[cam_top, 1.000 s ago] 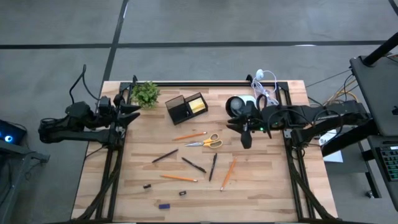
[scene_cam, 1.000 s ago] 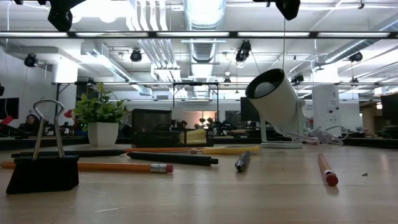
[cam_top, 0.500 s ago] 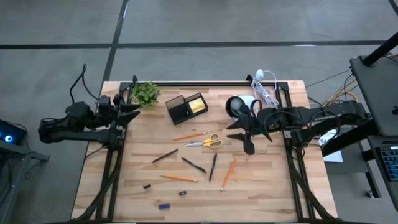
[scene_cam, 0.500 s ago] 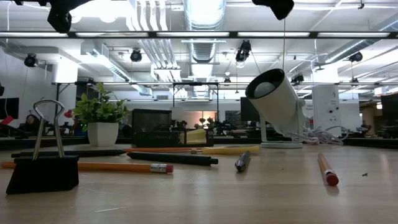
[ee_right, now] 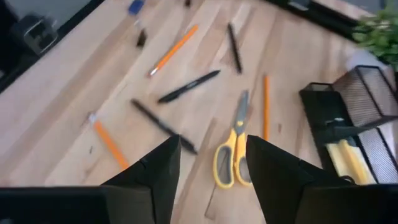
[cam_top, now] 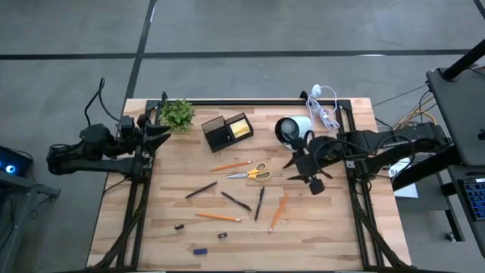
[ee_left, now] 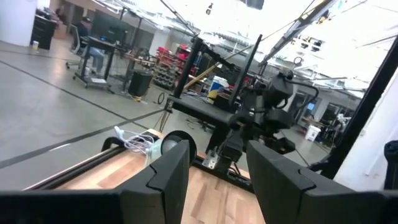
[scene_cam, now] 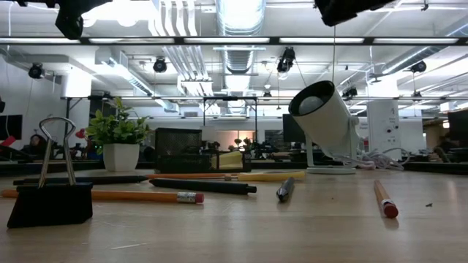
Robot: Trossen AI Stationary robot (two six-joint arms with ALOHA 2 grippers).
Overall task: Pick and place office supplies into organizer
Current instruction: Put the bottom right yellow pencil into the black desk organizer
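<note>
Wooden desk (cam_top: pixel 318 220) below me, my right hand (cam_top: pixel 305 168) hovers released, fingers spread, just right of the scissors (cam_top: pixel 251 173). Pencils and pens lie scattered toward the front; the organizer (cam_top: pixel 218 133) sits near the back beside the plant (cam_top: pixel 178 114). My left hand (cam_top: pixel 155 130) waits released at the back-left corner.

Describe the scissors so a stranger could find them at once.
Start at the black organizer at the table's back edge, next to the plant. Just in front of it, mid-table, lie the scissors. They alone have yellow looped handles; the pencils and pens around them are plain sticks.
</note>
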